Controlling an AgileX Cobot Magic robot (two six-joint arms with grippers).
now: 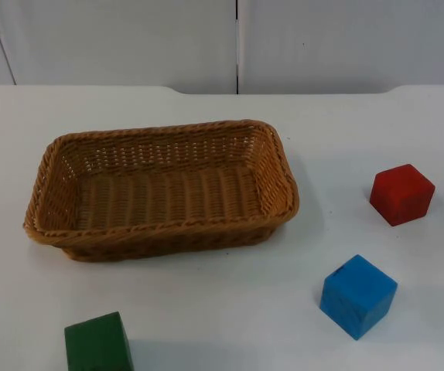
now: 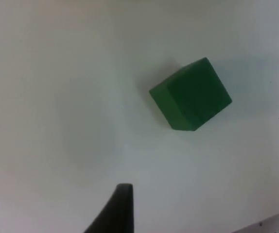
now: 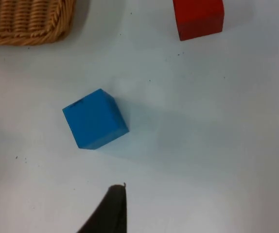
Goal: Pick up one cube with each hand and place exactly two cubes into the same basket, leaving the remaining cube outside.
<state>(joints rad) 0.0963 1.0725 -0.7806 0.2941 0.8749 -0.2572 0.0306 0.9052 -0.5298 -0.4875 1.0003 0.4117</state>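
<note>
I start with the white table (image 1: 206, 325), where the wicker basket (image 1: 164, 189) sits left of centre, holding nothing, its long side across my view. To its right, well apart from it, lie the blue cube (image 1: 358, 296) and, further back, the red cube (image 1: 401, 194). The green cube (image 1: 98, 344) sits at the near edge on the left, partly cut off.

The left gripper (image 2: 117, 208) hangs over the table near the green cube without touching it; the right gripper (image 3: 111, 208) hangs likewise near the blue cube. Only one fingertip of each is visible, so I cannot tell whether either is released or clenched; neither is grasping anything.

My worry: both near cubes sit turned at an angle, so fingers closing across corners could spin or squirt a cube away. On the right, a loose approach might nudge the red cube or pick the wrong one. Dropping from too high could bounce a cube out over the low rim.

The top view gives me the whole basket and all three cubes; the right wrist view gives only the basket's corner (image 3: 27, 22), but shows the blue cube's faces far more clearly.
</note>
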